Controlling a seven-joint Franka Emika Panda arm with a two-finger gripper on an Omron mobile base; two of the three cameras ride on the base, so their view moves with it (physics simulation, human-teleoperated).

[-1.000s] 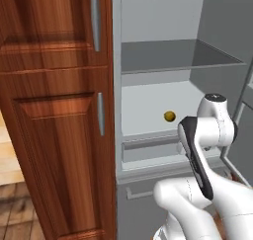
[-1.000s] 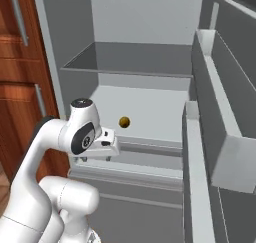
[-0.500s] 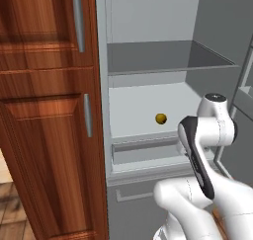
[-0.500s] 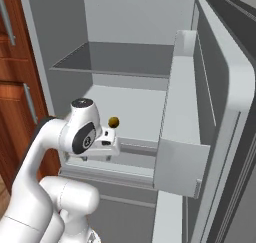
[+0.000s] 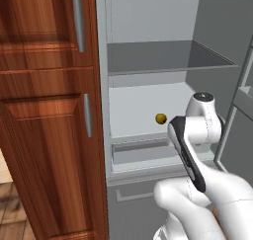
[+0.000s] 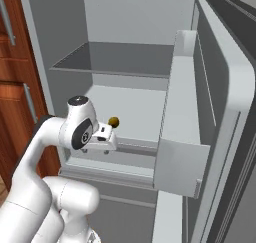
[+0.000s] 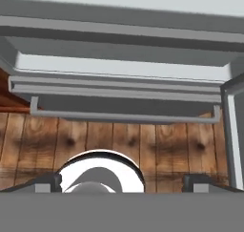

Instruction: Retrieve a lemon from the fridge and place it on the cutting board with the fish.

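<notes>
Lemon (image 5: 161,118): on the white middle shelf of the open fridge (image 5: 148,46), roughly mid-shelf, nothing touching it.
Bearing: in the right base view the lemon (image 6: 114,121) lies at about 1 o'clock from the gripper (image 6: 102,139), close by and farther into the fridge.
Long axis: too small to tell.
Gripper: outside the shelf front, holding nothing I can see; how far open, cannot tell.
Hand camera: looks down at the drawer (image 7: 124,107) and wooden floor (image 7: 119,140).

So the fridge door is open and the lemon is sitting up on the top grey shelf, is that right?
Not quite. The fridge door is open, but the lemon sits on the white shelf below the grey one, not on the top grey shelf. The left base view shows this.
</notes>
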